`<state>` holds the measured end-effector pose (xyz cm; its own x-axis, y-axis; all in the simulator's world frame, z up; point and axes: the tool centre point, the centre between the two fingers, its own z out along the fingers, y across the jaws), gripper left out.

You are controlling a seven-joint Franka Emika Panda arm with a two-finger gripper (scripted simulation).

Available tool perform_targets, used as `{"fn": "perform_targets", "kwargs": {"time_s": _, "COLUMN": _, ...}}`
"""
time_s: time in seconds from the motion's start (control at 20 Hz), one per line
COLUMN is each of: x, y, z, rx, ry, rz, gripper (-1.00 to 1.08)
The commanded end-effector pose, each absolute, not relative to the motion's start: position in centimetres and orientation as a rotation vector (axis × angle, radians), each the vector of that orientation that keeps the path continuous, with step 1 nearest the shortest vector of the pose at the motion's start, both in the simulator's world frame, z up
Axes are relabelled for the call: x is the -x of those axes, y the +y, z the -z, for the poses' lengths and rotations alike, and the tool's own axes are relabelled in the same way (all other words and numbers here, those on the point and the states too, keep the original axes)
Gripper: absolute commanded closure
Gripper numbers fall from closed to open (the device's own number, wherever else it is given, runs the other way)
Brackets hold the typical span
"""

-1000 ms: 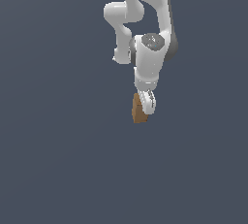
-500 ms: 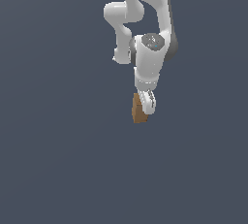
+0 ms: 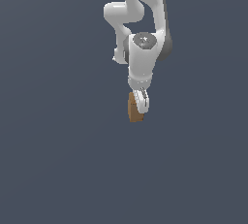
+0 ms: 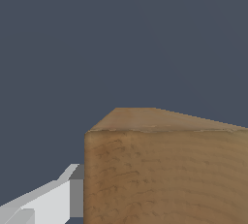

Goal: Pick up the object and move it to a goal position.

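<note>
Now gripper (image 3: 141, 103) down over wooden block (image 3: 134, 109), long axis upright; one finger (image 4: 48, 199) flush against block side, closure around it not confirmable

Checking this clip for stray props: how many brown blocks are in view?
1. The block sits at the gripper, partly hidden by it in the exterior view; the wrist view shows it close up with one finger against its side. No other is visible.
</note>
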<state>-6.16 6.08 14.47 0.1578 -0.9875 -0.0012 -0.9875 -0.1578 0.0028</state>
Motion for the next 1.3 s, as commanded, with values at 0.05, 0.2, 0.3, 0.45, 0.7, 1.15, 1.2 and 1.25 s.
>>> {"fn": "perform_targets", "kwargs": {"time_s": 0.05, "x": 6.4, "y": 3.5, "z": -14.9, "rx": -2.387, "ry": -2.045, "rz": -0.001, "gripper": 1.08}}
{"fn": "perform_targets", "kwargs": {"time_s": 0.2, "x": 6.9, "y": 0.8, "z": -15.2, "rx": -2.387, "ry": -2.045, "rz": 0.000, "gripper": 1.08}}
{"fn": "perform_targets", "kwargs": {"time_s": 0.3, "x": 7.2, "y": -1.3, "z": -15.5, "rx": -2.387, "ry": -2.045, "rz": 0.000, "gripper": 1.08}}
{"fn": "perform_targets", "kwargs": {"time_s": 0.45, "x": 7.7, "y": -4.8, "z": -15.9, "rx": -2.387, "ry": -2.045, "rz": 0.000, "gripper": 1.08}}
{"fn": "perform_targets", "kwargs": {"time_s": 0.7, "x": 8.4, "y": -9.4, "z": -16.4, "rx": -2.387, "ry": -2.044, "rz": 0.000, "gripper": 1.08}}
{"fn": "perform_targets", "kwargs": {"time_s": 1.15, "x": 8.8, "y": -13.8, "z": -16.9, "rx": -2.386, "ry": -2.044, "rz": 0.000, "gripper": 1.08}}
{"fn": "perform_targets", "kwargs": {"time_s": 1.2, "x": 8.8, "y": -14.0, "z": -16.9, "rx": -2.386, "ry": -2.044, "rz": 0.000, "gripper": 1.08}}
{"fn": "perform_targets", "kwargs": {"time_s": 1.25, "x": 8.8, "y": -14.1, "z": -16.9, "rx": -2.386, "ry": -2.044, "rz": 0.000, "gripper": 1.08}}
